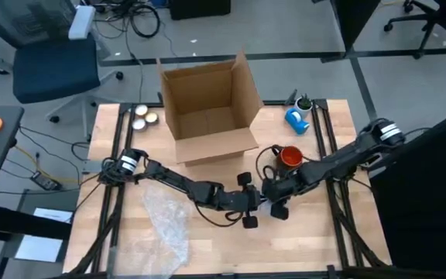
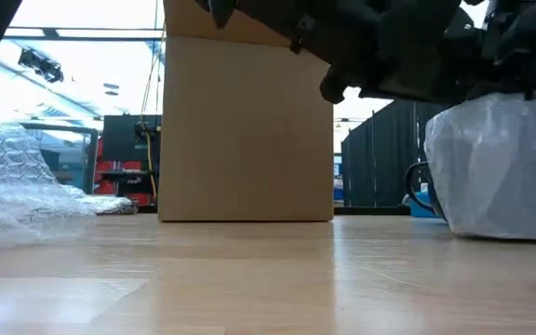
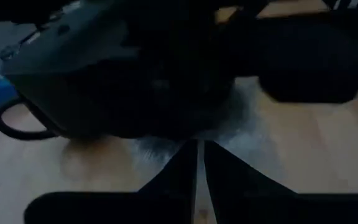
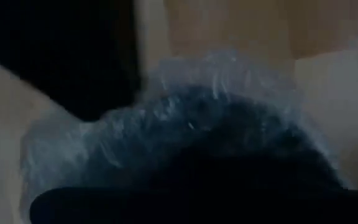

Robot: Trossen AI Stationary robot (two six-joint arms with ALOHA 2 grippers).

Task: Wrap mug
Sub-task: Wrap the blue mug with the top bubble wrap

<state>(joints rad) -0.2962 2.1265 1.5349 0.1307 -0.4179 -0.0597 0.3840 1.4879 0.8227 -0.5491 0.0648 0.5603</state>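
Observation:
A bundle of bubble wrap [image 2: 496, 167] with something dark inside stands on its base on the table, at the right of the low view. It fills the right wrist view [image 4: 185, 124]. In the high view both grippers hide it. My left gripper [image 3: 197, 149] reaches in from the table's left, fingers shut, tips at the wrap [image 3: 241, 124]. My right gripper [image 1: 276, 195] comes from the right and sits right over the bundle. An orange mug [image 1: 289, 156] stands bare just beyond them. My left gripper's shut fingertips [image 3: 185, 155] reach the near edge of the bundle's wrap [image 3: 166, 146], coming level from the table's left. Whether they pinch a layer or only touch it, I cannot tell. The bundle stands on the table.
An open cardboard box [image 1: 207, 105] stands at the far middle. A blue mug [image 1: 296, 118] is at the far right, and loose bubble wrap [image 1: 169, 225] lies at the near left. Three small round things [image 1: 144, 116] sit left of the box.

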